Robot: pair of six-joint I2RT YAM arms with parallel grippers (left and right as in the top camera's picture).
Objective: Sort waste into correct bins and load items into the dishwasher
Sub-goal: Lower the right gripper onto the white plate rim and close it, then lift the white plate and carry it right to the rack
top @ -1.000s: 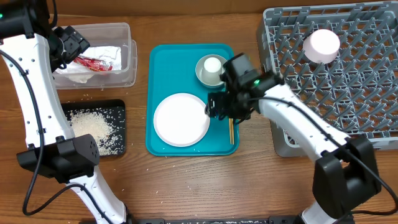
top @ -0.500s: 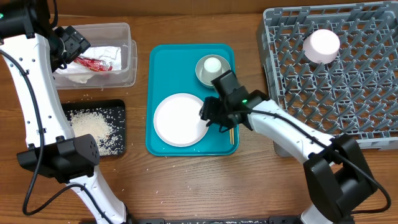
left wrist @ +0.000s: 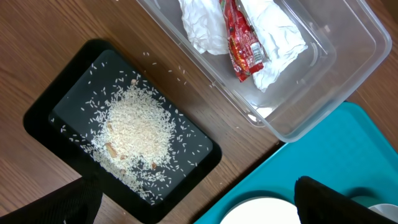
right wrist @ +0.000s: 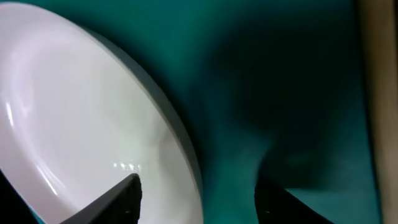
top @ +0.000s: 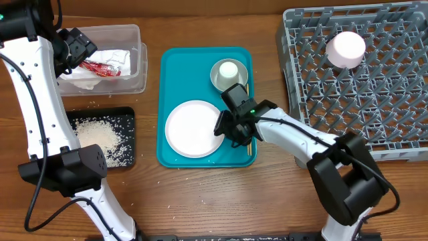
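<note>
The large white plate [top: 194, 128] lies on the teal tray [top: 174, 67]. My right gripper [top: 226, 127] is at its right rim, open. In the right wrist view one finger is over the plate [right wrist: 74, 112] and the other over the tray, the gripper [right wrist: 196, 186] straddling the rim. A white cup [top: 229, 69] sits in the metal bowl [top: 217, 79]. Chopsticks [top: 249, 144] lie along the tray's right side. The pinkish cup or bowl [top: 346, 49] rests in the grey rack [top: 374, 100]. My left gripper [top: 75, 48] hangs wide open [left wrist: 193, 193] over the clear tub [top: 137, 63], empty.
The clear tub holds a crumpled napkin [left wrist: 205, 25] and a red wrapper [left wrist: 242, 43]. The black tray [top: 127, 117] in front of it holds rice [top: 97, 136], with stray grains on the wooden table around it. The right arm stretches across the tray's right edge.
My right gripper has moved left from beside the bowl to the large plate's right rim, and its jaws have narrowed. The left arm has stayed still.
</note>
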